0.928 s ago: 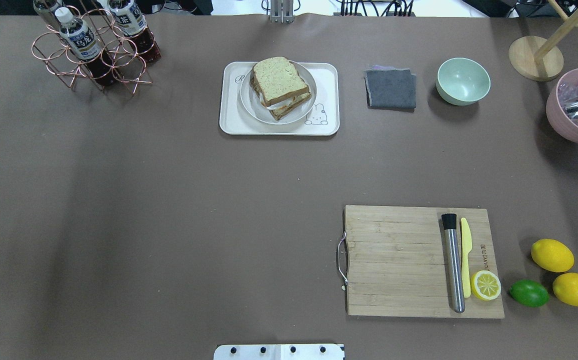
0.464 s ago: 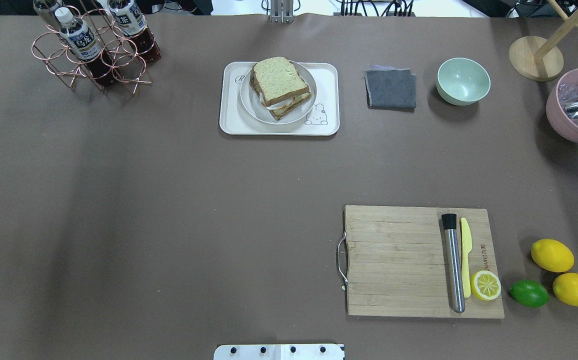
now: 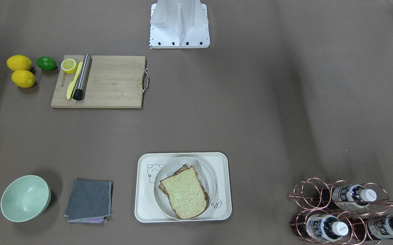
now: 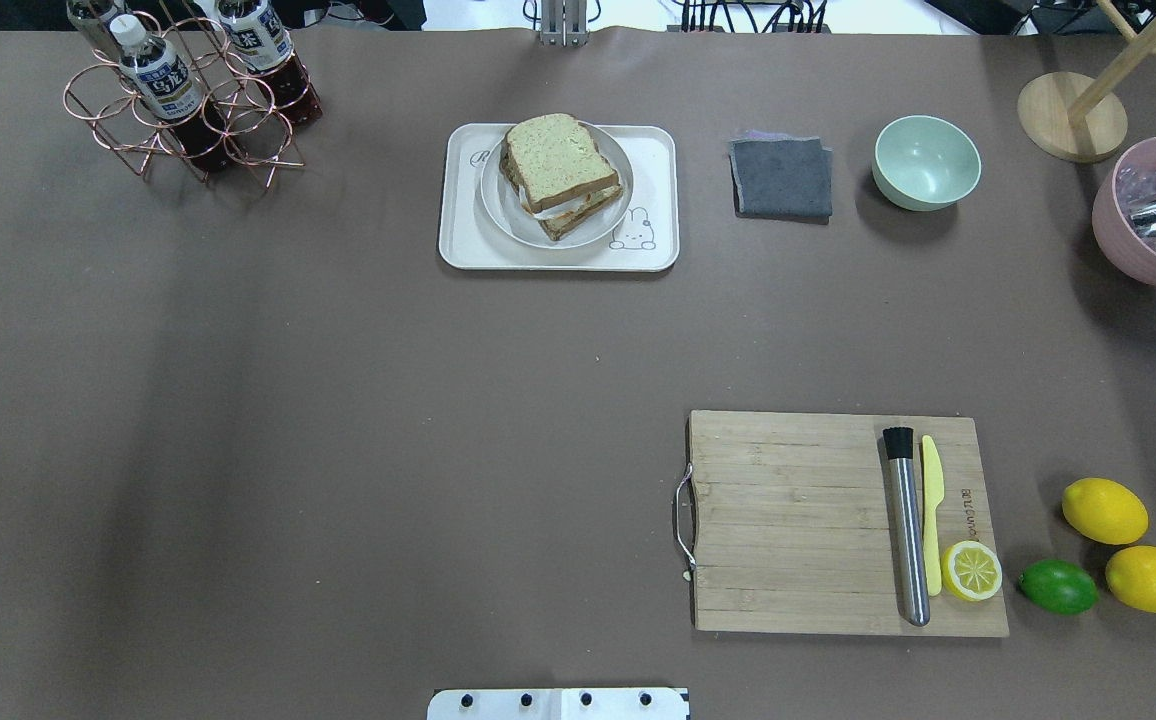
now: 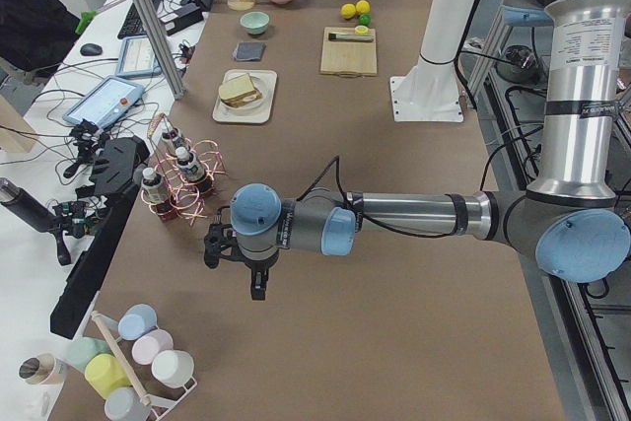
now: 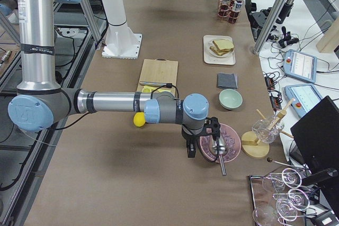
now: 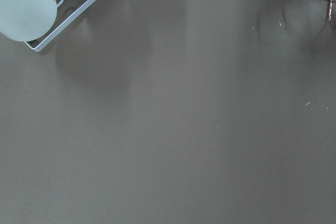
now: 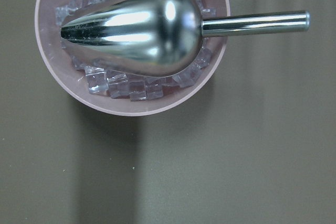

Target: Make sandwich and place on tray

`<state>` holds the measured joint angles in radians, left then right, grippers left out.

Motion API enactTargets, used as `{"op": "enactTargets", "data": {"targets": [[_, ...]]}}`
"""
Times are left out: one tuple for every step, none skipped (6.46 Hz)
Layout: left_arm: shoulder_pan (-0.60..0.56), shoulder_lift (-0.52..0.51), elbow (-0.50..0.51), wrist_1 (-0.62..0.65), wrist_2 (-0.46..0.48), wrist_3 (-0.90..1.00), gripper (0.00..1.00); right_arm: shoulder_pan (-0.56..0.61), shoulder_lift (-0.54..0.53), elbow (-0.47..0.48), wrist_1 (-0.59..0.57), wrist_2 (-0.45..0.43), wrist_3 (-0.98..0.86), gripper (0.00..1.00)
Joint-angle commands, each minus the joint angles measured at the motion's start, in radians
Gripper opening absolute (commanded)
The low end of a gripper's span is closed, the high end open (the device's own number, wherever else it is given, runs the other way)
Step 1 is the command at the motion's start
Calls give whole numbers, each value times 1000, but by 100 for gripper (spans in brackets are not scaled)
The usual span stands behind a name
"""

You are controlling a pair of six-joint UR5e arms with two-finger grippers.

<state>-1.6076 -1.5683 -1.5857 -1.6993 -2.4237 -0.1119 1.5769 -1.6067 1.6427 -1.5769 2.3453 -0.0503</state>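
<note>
We could read only part of the cursive script on the tray (image 3: 144,200): a capital "R" followed by "a", the rest running under the plate (image 3: 207,170). The cutting board (image 4: 788,520) bore a small engraved line along one short edge, too small to make out. The bottles (image 4: 160,78) wore blue-and-white labels with East Asian characters; on one we read "茶".
</note>
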Motion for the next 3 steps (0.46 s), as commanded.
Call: {"op": "enactTargets", "data": {"targets": [[0, -1, -10, 0, 0, 0, 97, 0, 2, 0, 0, 0, 0, 99], [0, -1, -13, 1, 0, 0, 97, 0, 2, 0, 0, 0, 0, 99], [0, -1, -14, 1, 0, 0, 97, 0, 2, 0, 0, 0, 0, 99]]}}
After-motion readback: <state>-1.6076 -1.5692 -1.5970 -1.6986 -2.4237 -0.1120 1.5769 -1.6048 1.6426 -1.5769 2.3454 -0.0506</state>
